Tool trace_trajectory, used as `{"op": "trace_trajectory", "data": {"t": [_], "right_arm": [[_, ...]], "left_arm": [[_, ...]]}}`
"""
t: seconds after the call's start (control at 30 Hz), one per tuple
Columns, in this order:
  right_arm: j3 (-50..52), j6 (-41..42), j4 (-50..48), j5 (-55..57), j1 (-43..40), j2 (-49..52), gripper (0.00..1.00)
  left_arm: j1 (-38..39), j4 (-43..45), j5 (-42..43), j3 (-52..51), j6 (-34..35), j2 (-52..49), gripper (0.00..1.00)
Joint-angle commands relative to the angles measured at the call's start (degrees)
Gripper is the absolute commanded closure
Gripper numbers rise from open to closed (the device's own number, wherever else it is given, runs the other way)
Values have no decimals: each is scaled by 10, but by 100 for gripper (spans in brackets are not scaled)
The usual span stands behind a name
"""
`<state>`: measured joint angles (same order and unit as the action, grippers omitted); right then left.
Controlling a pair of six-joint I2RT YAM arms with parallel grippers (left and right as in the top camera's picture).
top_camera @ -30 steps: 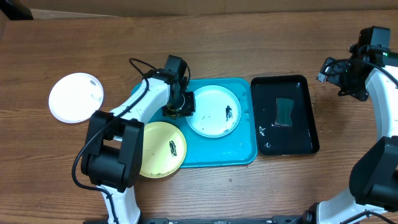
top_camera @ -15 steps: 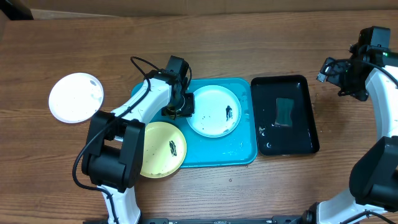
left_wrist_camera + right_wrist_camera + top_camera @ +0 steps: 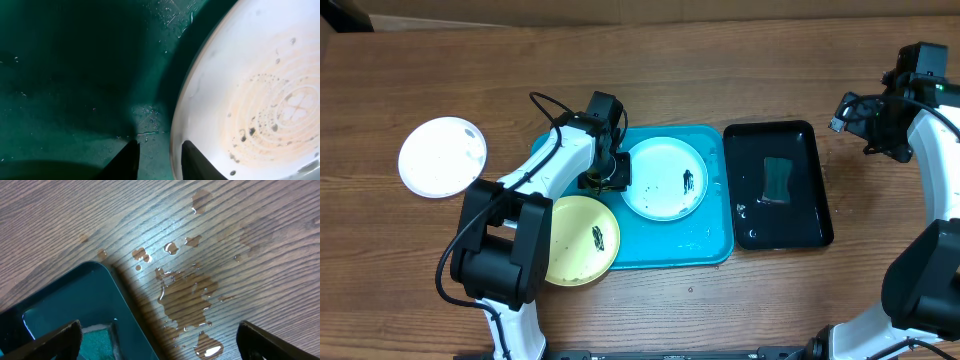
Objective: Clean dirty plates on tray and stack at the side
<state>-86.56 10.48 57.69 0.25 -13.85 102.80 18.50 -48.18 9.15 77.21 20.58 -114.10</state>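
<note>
My left gripper sits low on the turquoise tray, fingers slightly apart astride the rim of the smeared pale plate, seemingly to pinch it for cleaning, while the right gripper hangs wide open near the black tray.

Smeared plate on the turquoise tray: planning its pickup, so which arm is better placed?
Left. The left gripper sits at the rim of the plate; the right gripper hangs beyond the black tray.

The wooden table carries a turquoise tray, a black tray, a white plate and spilled water.
</note>
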Motion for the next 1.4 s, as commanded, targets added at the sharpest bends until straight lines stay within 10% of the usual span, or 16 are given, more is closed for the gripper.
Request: {"op": "trace_trajectory", "data": {"t": [0.0,0.73,1.37], "right_arm": [[0,2,-3,1,-2,-6,0],[0,2,-3,1,-2,-6,0],[0,2,-3,1,-2,-6,0]], "left_arm": [[1,-1,-7,7,-11,21,67],[1,-5,-52,24,41,51,65],[21,35,-60,5,39,31,82]]}}
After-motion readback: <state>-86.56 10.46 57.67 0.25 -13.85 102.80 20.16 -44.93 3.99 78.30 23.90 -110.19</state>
